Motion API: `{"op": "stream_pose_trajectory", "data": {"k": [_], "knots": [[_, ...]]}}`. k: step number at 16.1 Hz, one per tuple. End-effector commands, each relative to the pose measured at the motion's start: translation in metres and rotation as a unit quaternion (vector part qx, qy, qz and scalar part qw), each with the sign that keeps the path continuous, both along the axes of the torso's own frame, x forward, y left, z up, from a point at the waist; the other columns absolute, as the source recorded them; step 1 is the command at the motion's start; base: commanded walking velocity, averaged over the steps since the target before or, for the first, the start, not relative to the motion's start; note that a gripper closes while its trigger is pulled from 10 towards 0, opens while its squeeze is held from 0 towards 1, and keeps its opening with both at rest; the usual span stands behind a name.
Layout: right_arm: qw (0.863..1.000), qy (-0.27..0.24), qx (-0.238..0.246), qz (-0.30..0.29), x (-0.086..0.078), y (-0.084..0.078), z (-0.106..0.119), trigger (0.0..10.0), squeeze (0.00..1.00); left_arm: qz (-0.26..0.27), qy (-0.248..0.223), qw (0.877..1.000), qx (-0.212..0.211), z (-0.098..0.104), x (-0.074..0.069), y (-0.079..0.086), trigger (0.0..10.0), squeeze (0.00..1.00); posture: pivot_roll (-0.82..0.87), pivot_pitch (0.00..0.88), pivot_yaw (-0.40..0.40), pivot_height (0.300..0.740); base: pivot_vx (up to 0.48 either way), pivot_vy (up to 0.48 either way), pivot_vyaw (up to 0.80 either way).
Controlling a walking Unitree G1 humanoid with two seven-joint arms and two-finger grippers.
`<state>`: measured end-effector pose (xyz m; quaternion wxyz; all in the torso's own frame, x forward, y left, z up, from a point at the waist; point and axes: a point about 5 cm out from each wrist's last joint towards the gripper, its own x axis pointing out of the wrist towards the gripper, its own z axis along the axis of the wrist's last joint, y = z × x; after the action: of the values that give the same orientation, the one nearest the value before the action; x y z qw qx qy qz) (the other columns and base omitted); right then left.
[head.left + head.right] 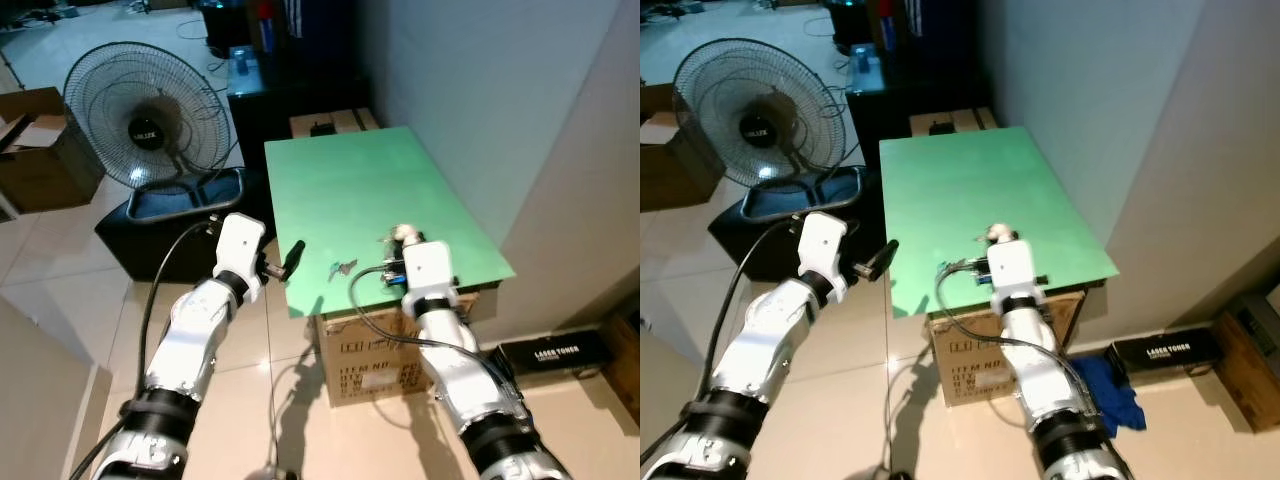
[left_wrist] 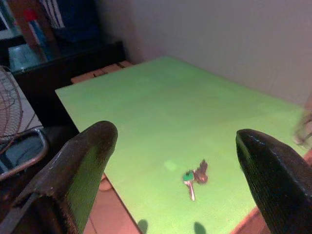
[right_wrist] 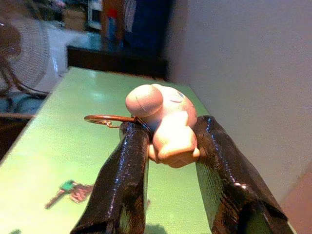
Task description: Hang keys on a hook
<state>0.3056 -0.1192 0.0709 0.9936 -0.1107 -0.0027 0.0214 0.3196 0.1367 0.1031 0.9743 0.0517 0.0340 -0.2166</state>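
Observation:
A small bunch of keys [image 1: 343,267] with a green head lies near the front edge of the green table [image 1: 370,170]; the keys [image 2: 194,178] lie flat. My right gripper [image 1: 403,238] hovers over the table's front right part, shut on a cream-pink figurine hook [image 3: 165,122] with a brass ring [image 3: 102,119] sticking out of its side. The keys [image 3: 68,191] lie below and to the left of it. My left gripper [image 1: 293,258] is open beside the table's front left corner, fingers pointing forward, well above the keys.
A standing fan [image 1: 147,115] on a black base sits on the floor to the left. A cardboard box [image 1: 370,355] props up the table. A black toner box [image 1: 555,352] and a blue cloth [image 1: 1105,385] lie at the right, by the wall.

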Motion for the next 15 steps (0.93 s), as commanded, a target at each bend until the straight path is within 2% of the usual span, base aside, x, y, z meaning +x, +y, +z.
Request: {"op": "stream_pose_trajectory", "data": {"k": [1, 3, 5, 7, 8, 10, 13, 15], "knots": [[1.0, -0.003, 0.009, 0.007, 0.004, 0.005, 0.004, 0.0, 0.0, 0.012, 0.004, 1.0, 0.009, -0.002, 0.001, 0.004, 10.0, 0.0, -0.05, 0.0, 0.086, 0.74, 0.0, 0.0, 0.8], [0.999, 0.005, 0.017, 0.027, 0.003, 0.01, 0.001, 0.0, 0.0, 0.024, 0.008, 1.0, -0.005, -0.005, 0.0, 0.002, 10.0, 0.0, -0.05, 0.0, 0.083, 0.74, 0.0, 0.0, 0.8], [0.999, 0.01, 0.039, 0.017, 0.002, 0.01, -0.001, 0.0, 0.0, 0.065, 0.013, 0.996, -0.061, -0.008, -0.002, 0.009, 10.0, 0.0, -0.05, 0.0, 0.073, 0.74, 0.0, 0.0, 0.79], [0.999, -0.026, 0.043, -0.003, 0.001, 0.002, 0.009, 0.0, 0.0, 0.103, -0.018, 0.989, -0.109, 0.001, -0.003, 0.02, 10.0, 0.0, -0.04, 0.0, 0.042, 0.74, 0.0, 0.0, 0.79], [0.999, -0.033, 0.042, -0.004, 0.001, 0.001, 0.011, 0.0, 0.0, 0.113, -0.027, 0.986, -0.117, 0.003, -0.003, 0.022, 10.0, 0.0, -0.04, 0.0, 0.04, 0.74, 0.0, 0.0, 0.79], [0.999, -0.036, 0.031, -0.007, 0.003, -0.005, 0.012, 0.0, 0.0, 0.126, -0.047, 0.984, -0.117, 0.006, -0.004, 0.022, 10.0, 0.0, -0.05, 0.0, 0.035, 0.74, 0.0, 0.0, 0.79], [0.999, -0.041, 0.025, -0.005, 0.007, -0.007, 0.015, 0.0, 0.0, 0.14, -0.04, 0.984, -0.103, 0.002, -0.001, 0.024, 10.0, 0.0, -0.05, 0.0, 0.034, 0.74, 0.0, 0.0, 0.79], [0.999, -0.035, 0.024, -0.003, 0.008, -0.007, 0.014, 0.0, 0.0, 0.135, -0.028, 0.987, -0.081, -0.003, 0.0, 0.02, 10.0, 0.0, -0.05, 0.0, 0.04, 0.74, 0.0, 0.0, 0.79]]}}
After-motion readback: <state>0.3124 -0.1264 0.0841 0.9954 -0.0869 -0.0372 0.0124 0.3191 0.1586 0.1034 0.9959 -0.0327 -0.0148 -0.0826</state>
